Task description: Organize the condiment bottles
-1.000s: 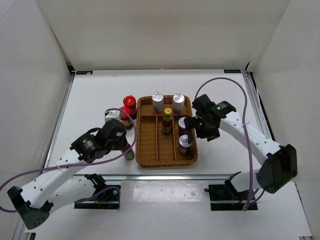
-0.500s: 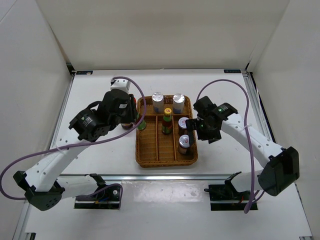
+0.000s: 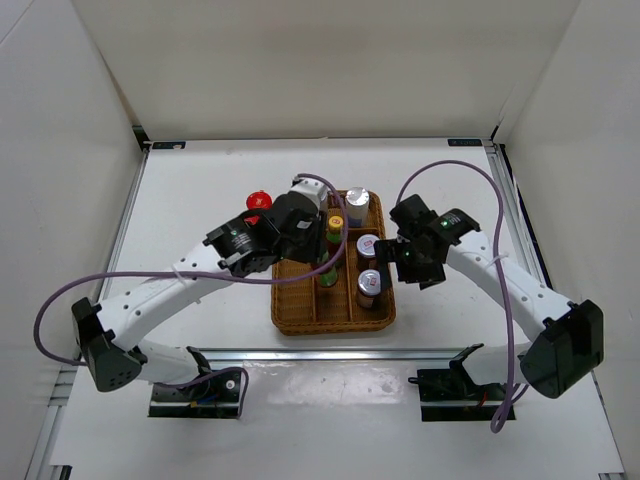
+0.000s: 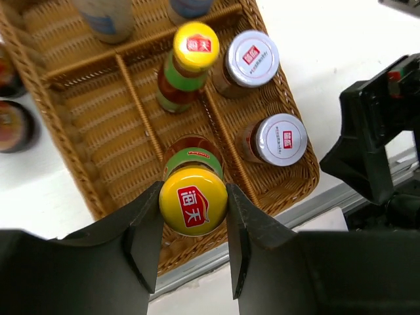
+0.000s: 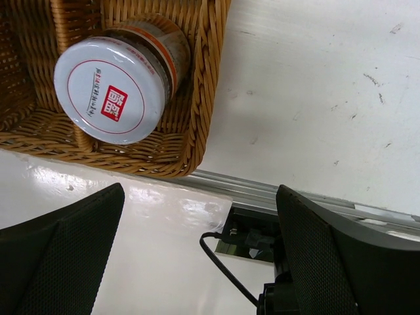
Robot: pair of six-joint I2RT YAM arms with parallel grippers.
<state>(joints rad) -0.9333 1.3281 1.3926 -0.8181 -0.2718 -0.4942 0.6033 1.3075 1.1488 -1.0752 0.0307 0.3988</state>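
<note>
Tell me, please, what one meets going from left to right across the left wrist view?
A dark jar at the left edge → the yellow-capped bottle gripped in the left tool → the lower silver-capped shaker → the right arm.

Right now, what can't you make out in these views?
- Top view: back-left shaker hidden under the left arm; left wrist crops it at the top edge.
- Left wrist: held yellow-capped bottle hides its own base; tray contact unclear.
- Left wrist: red-capped jars cut off by the left edge.
</note>
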